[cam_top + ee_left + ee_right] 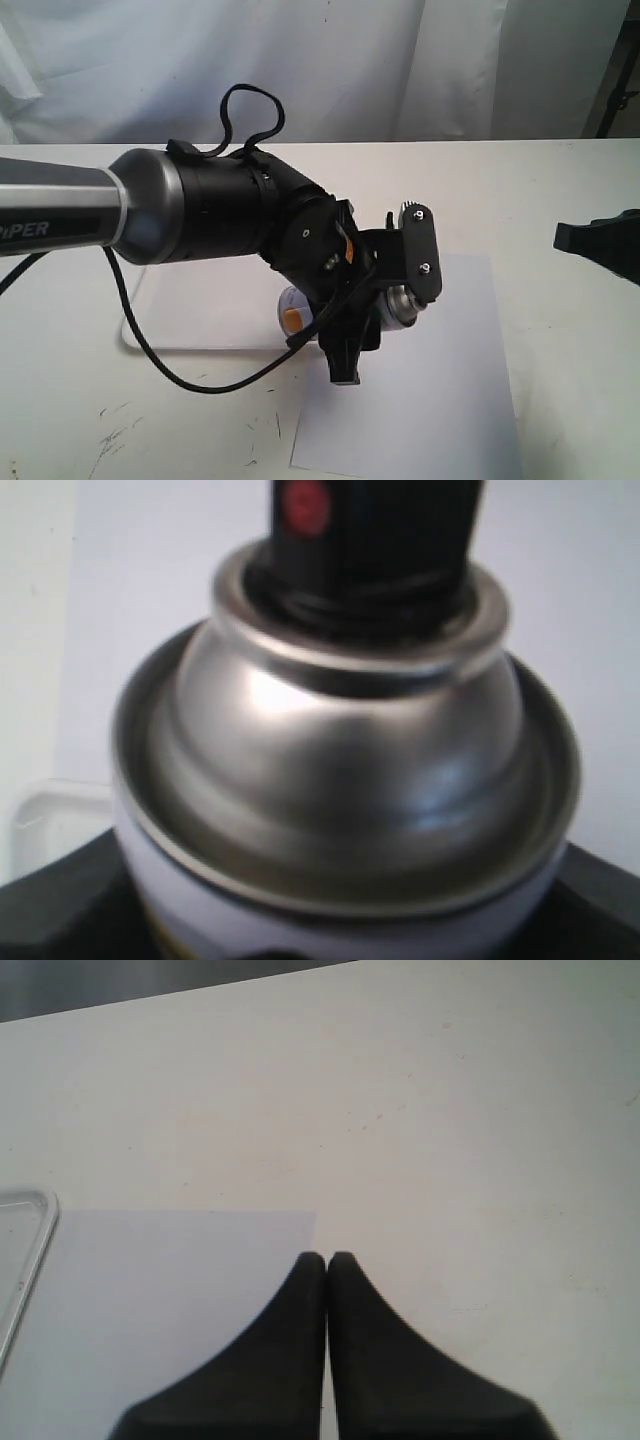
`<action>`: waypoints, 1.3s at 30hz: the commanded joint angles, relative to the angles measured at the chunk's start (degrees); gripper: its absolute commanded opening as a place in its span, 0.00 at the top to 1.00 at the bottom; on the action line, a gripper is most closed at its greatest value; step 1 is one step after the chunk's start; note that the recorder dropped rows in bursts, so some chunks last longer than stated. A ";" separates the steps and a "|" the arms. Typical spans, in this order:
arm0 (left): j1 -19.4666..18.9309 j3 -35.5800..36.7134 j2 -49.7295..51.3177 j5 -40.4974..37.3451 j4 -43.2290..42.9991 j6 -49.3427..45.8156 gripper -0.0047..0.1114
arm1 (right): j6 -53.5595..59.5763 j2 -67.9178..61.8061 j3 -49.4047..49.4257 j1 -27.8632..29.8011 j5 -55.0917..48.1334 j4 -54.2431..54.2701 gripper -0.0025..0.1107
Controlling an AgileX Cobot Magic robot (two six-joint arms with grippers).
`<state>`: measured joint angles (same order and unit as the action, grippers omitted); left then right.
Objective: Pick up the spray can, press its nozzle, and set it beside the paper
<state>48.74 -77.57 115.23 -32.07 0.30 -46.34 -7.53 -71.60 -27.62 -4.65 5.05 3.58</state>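
the left claw [385, 305] grips the spray can [340, 770], seemingly tipped with its nozzle [370, 530] toward 3 o'clock, over the paper [430, 400]. the right claw [328, 1260] is closed and empty.

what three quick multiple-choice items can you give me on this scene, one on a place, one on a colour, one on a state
1. In the exterior view, on which side of the paper does the tray lie?
A right
B left
C on top of it

2. What colour is the dot on the nozzle?
A red
B green
C yellow

3. How is the right pincer?
A wide open
B shut on the tray's rim
C shut, holding nothing

Answers:
1 B, the tray's rim shows under the arm, left of the sheet.
2 A, the left wrist view shows a red dot on the black button.
3 C, the right wrist view shows its two tips pressed together with nothing between them.
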 commanded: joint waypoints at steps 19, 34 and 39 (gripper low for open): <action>2.31 -0.78 0.49 0.53 2.56 -0.38 0.96 | -4.71 0.05 -0.58 -0.75 3.10 2.31 0.98; 2.18 -13.37 4.65 -13.82 -2.77 1.54 0.96 | -4.13 0.05 -20.05 -1.32 -26.17 2.03 0.98; 2.05 -16.41 4.75 -17.59 -5.83 4.00 0.96 | -2.91 -0.70 -20.35 0.20 -28.26 4.11 0.98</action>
<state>50.74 -92.25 120.48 -48.58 -3.49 -44.53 -11.66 -71.82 -47.61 -5.54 -21.06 6.02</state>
